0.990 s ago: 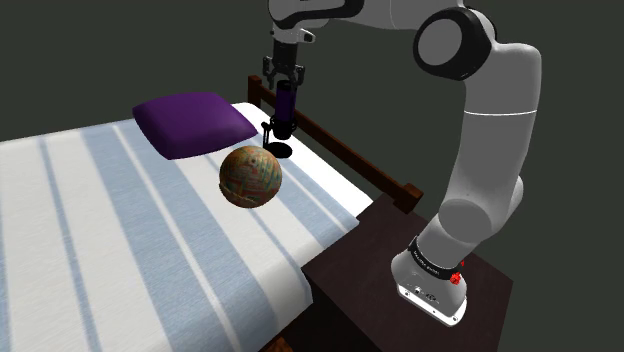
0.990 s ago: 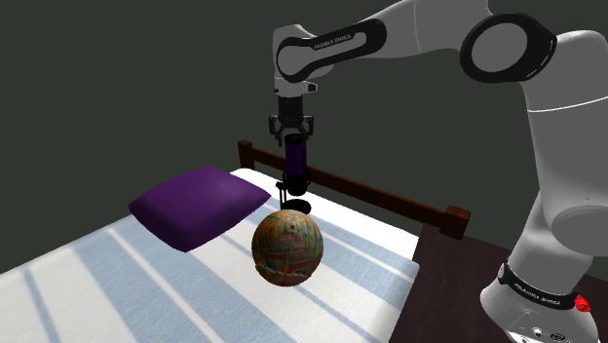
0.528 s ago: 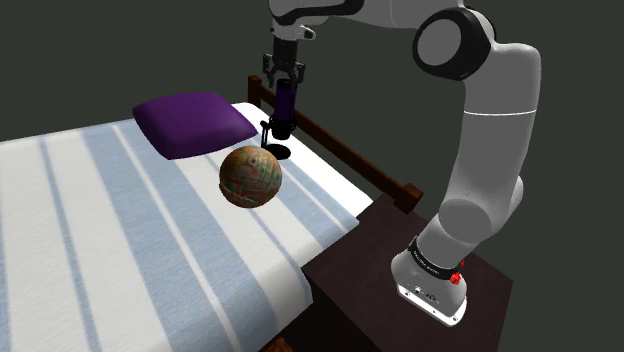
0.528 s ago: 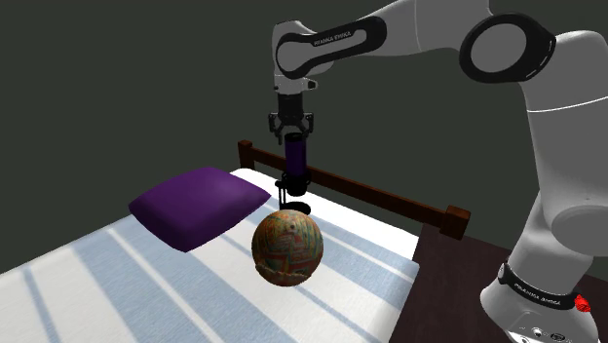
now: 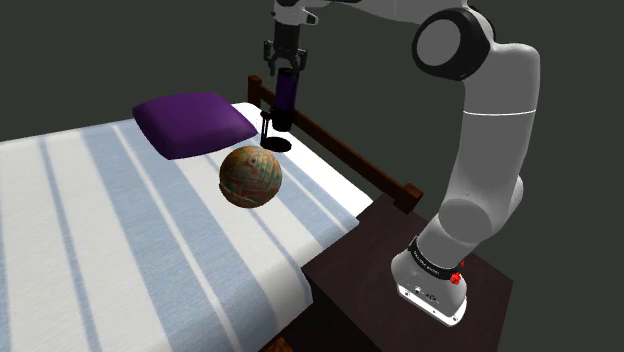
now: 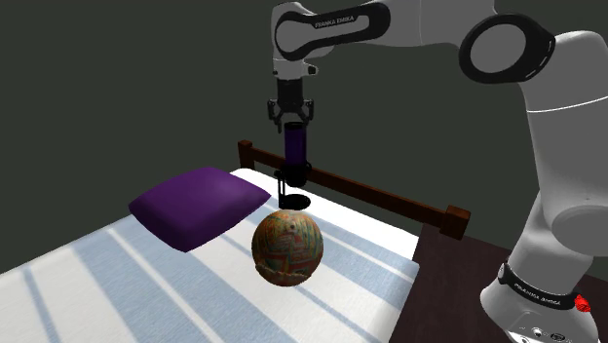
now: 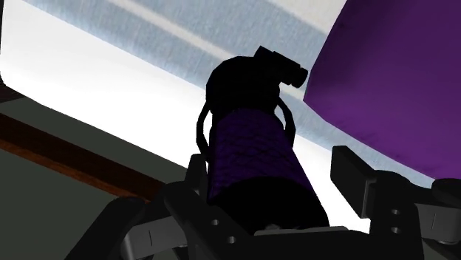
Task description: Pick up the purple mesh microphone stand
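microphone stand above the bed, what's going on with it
The white arm's black tool is clamped on the top of the purple mesh microphone stand, which hangs upright near the headboard of the striped bed. Its round black base looks just clear of the cover, though the gap is hard to judge. A patterned ball and a purple pillow are close by.

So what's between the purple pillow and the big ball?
Nothing, just bare stripy bed cover, as the shoulder view shows. The pillow and the ball sit apart; the microphone stand hangs in the hand, off to one side.
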Motion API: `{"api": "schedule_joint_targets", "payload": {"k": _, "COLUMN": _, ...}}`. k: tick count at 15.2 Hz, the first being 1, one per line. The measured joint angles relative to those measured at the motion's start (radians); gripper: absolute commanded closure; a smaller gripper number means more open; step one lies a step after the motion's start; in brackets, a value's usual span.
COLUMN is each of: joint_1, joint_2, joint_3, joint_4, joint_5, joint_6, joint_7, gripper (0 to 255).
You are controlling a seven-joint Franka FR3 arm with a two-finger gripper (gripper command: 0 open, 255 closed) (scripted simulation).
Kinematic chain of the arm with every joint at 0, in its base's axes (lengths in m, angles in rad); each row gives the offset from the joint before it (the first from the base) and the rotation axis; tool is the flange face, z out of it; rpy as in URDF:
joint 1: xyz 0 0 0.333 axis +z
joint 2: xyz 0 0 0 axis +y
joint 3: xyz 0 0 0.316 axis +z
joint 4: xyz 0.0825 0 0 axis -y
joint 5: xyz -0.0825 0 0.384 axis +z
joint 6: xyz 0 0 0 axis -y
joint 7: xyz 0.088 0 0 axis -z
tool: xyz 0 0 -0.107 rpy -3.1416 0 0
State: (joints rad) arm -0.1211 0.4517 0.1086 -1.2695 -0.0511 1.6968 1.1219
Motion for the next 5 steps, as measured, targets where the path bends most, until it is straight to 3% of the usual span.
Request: {"api": "schedule_joint_targets", "payload": {"k": 5, "joint_1": 0.002, "joint_2": 0.008, "joint_3": 0.000, "joint_4": 0.077, "joint_5": -0.001, "joint_6": -0.068, "joint_7": -0.001, "gripper": 255}}
